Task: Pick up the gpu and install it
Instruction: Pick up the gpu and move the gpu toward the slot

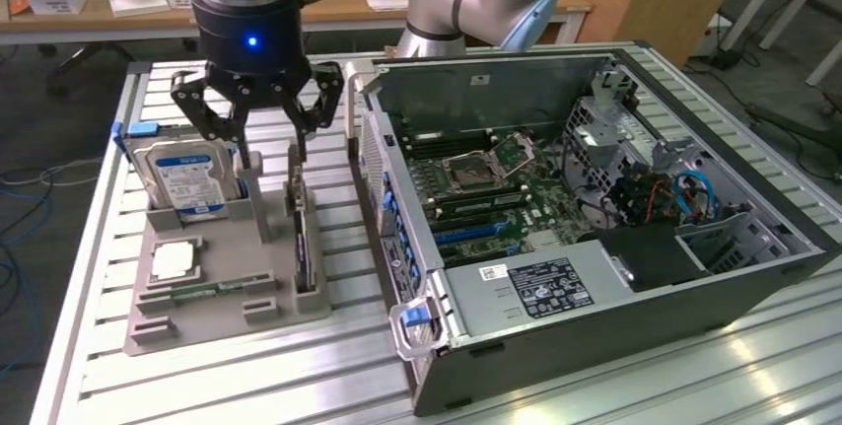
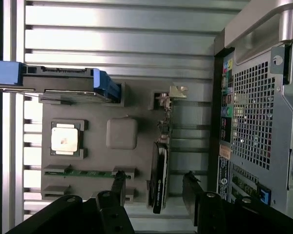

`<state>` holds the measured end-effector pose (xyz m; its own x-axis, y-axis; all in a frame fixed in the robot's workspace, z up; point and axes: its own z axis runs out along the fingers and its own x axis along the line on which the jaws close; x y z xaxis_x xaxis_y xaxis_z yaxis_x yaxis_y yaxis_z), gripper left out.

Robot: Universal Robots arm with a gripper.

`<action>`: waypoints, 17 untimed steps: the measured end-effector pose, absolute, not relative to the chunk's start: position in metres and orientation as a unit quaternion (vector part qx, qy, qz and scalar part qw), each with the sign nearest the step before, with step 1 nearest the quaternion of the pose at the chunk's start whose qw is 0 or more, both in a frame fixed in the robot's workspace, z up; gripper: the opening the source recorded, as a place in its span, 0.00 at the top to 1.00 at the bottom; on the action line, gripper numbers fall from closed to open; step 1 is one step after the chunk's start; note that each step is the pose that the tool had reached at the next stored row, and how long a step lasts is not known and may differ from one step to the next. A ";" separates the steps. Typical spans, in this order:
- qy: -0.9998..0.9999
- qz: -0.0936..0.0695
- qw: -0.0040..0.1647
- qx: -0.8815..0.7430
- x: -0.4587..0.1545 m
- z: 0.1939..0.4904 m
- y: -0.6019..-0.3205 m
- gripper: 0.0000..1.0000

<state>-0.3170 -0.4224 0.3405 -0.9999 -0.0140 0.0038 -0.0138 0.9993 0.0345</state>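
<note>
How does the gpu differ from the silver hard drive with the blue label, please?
The thin black-shrouded gpu has a silver end bracket; the thicker silver hard drive sits in blue rails. The gpu runs along the grey holder's edge beside the dark computer case; the hard drive stands across one end. Both stand on edge in its slots.

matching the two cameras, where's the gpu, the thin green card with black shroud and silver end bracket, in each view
Exterior view: the gpu stands on edge in the grey plastic holder tray, on its side nearest the open grey computer case.
Wrist view: the gpu is seen edge-on, between that case and the square silver processor chip.
Shared landmark: the processor chip.
</note>
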 end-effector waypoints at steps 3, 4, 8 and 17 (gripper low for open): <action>-1.000 -0.017 0.002 0.007 -0.317 0.335 -0.423 0.41; -1.000 -0.017 0.002 0.007 -0.317 0.333 -0.423 0.41; -1.000 -0.017 0.002 0.007 -0.317 0.326 -0.424 0.41; -1.000 -0.017 0.002 0.007 -0.316 0.310 -0.428 0.41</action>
<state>-0.3161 -0.4278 0.3097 -0.9999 -0.0138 0.0036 -0.0137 0.9993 0.0346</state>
